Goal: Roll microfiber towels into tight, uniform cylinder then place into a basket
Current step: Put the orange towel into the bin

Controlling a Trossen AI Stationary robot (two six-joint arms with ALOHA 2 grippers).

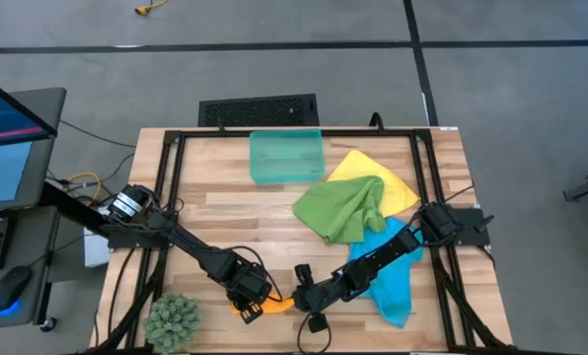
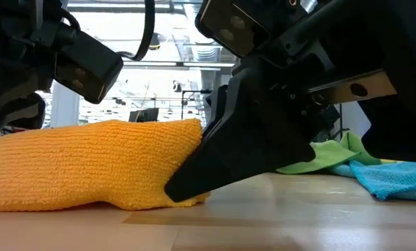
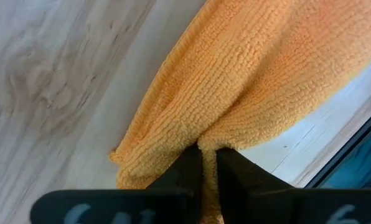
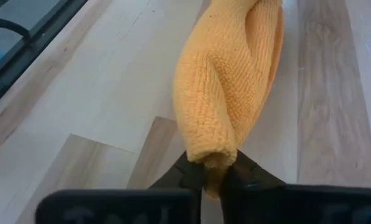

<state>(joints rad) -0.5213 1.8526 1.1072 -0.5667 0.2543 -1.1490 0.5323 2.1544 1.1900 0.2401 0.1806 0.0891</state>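
Note:
The orange towel lies as a loosely rolled bundle near the table's front edge, between my two grippers. My left gripper is shut on its left part, and my right gripper is shut on its right end. In the low view the bundle rests along the tabletop. The green towel lies crumpled over the yellow towel. The blue towel lies under my right arm. The teal basket stands at the far middle. My left gripper pinches a bunched fold of the orange towel between its two fingers, coming steeply from above. The cloth fans out from the fingertips and lies on the table. My right gripper pinches the tip of the towel's rolled right end between its two fingers. It comes slanting down from the table's right, along the roll. That end sits just above the wood; the rest lies on the table.
A spiky green plant ball sits at the front left corner. A black frame runs round the tabletop's sides. Bare wood lies between the basket and the orange towel.

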